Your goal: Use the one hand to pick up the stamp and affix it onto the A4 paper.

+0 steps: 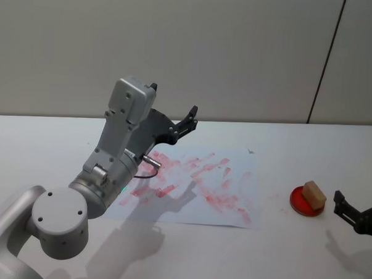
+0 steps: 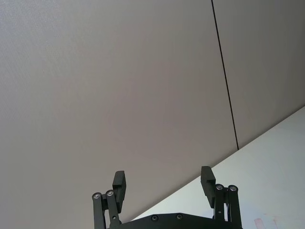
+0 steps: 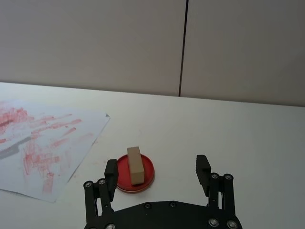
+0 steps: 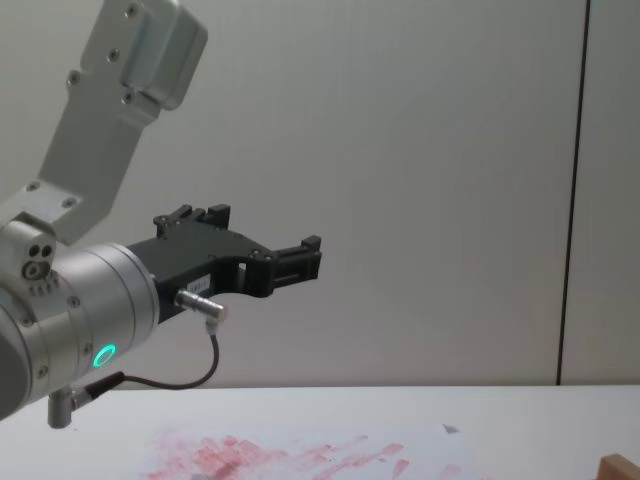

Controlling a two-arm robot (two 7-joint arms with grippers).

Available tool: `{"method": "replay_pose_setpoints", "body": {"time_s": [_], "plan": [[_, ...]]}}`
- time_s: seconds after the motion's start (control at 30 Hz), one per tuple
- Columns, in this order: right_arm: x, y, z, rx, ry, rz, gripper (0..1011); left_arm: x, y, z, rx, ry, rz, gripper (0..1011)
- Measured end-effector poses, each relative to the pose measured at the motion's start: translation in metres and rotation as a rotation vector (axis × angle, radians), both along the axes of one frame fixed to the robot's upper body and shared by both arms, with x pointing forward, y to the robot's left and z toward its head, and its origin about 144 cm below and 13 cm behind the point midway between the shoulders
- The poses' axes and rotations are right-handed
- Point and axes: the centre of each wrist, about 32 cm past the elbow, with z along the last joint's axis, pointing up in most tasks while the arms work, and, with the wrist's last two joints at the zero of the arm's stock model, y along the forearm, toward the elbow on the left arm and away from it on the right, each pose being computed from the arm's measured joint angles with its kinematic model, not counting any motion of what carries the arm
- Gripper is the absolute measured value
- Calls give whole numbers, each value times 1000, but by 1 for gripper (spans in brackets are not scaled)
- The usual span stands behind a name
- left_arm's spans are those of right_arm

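Note:
The stamp (image 1: 314,194), a small tan wooden block, stands on a round red ink pad (image 1: 306,204) to the right of the A4 paper (image 1: 233,178), which is smeared with red marks. My right gripper (image 1: 359,196) hovers open just right of the pad, low at the table's right edge, holding nothing. In the right wrist view the stamp (image 3: 135,164) lies a short way ahead of the right gripper (image 3: 157,167), nearer its one finger, and the paper (image 3: 47,143) lies to the left. My left gripper (image 1: 173,100) is open, raised above the paper's far left part.
The big silver left arm (image 1: 104,173) with its cable and green ring rises over the paper's left side. The white table (image 1: 187,257) is bare in front and to the far right. A grey wall (image 1: 239,55) stands behind the table's back edge.

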Motion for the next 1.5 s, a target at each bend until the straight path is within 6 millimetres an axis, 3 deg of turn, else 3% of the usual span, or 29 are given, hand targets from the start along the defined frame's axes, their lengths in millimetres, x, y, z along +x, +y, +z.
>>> {"method": "replay_pose_setpoints", "body": {"time_s": [0.5,1.3,1.5], "plan": [[20,5,-11,-42,54,15,1001,0,0,0,0,0,0,1001],[72,26,-33,-97,121,75,1001,0,0,0,0,0,0,1001],[78,31,-35,-102,131,86,890,0,0,0,0,0,0,1001]]}}
